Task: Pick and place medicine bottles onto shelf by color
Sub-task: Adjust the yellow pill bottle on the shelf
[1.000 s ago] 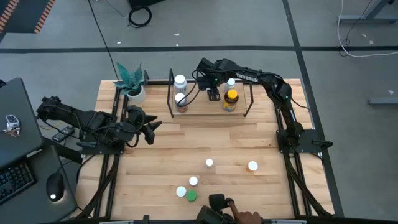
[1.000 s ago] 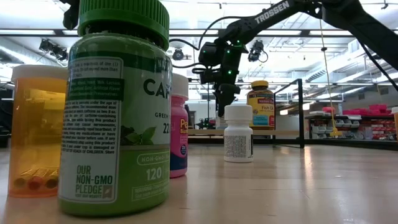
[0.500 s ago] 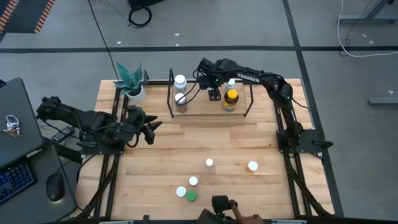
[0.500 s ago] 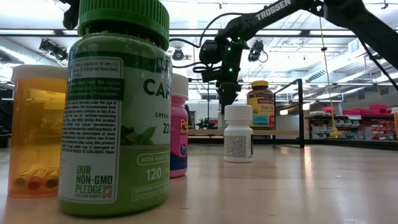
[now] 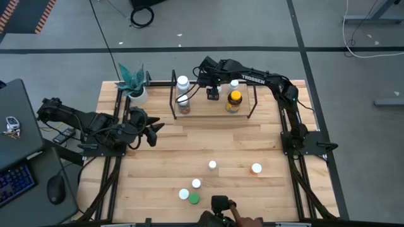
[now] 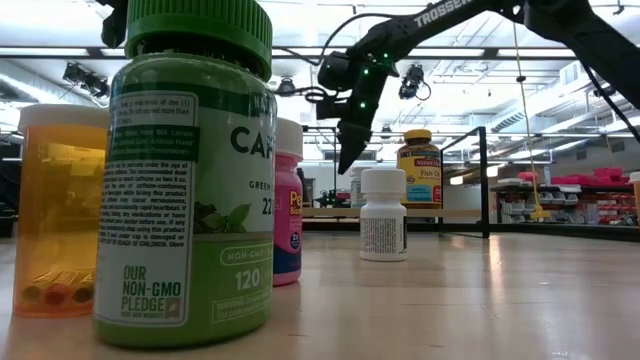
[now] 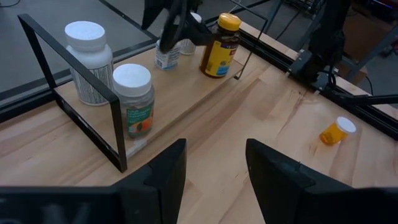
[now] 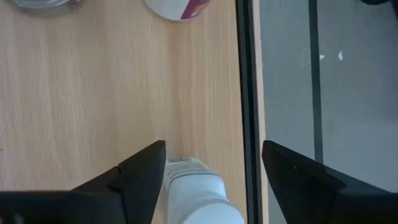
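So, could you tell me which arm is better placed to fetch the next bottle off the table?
Probably the left. Its open gripper waits over the table, nearer the loose bottles. The right gripper is open above the shelf, beside a white bottle.

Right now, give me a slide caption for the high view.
Right gripper open above the shelf beside the yellow-capped amber bottle; left gripper waits aside.

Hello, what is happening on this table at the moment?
A robot is sorting medicine bottles onto the shelf. The right pincer hangs open over the shelf, above a small white bottle standing on the board. The amber bottle and several white-capped ones are shelved. The left pincer waits at the table's left side. More bottles stand near the front.
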